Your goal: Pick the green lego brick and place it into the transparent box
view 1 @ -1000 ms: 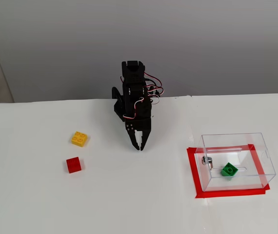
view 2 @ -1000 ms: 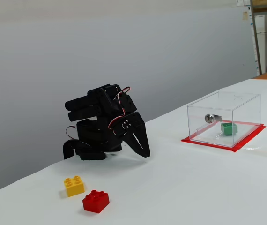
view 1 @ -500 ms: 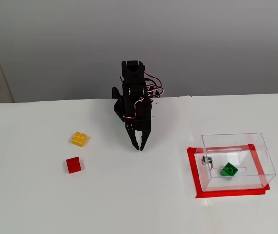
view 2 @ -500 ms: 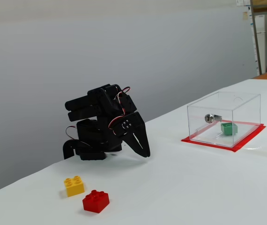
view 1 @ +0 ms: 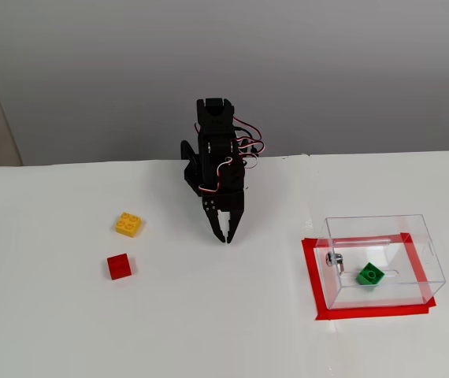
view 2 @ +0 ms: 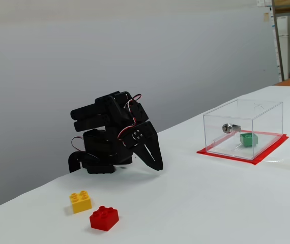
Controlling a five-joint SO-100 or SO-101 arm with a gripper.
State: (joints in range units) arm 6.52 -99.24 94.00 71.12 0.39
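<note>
Nearest in a fixed view, a small red plastic studded brick (view 2: pixel 104 218) lies on the white bench (view 2: pixel 211 203), a yellow studded brick (view 2: pixel 81 201) at its 10 o'clock. The black end effector (view 2: pixel 157 165) is closed, empty, tips down by the bench. At 3 o'clock, well apart, the small green square lego brick (view 1: pixel 370 274) lies inside the clear rectangular transparent box (view 1: pixel 382 260).

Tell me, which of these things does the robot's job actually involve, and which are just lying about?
Part of the job:
green lego brick, already inside
transparent box
gripper, folded, empty

Just lying about:
yellow brick
red brick
red tape under the box
</note>
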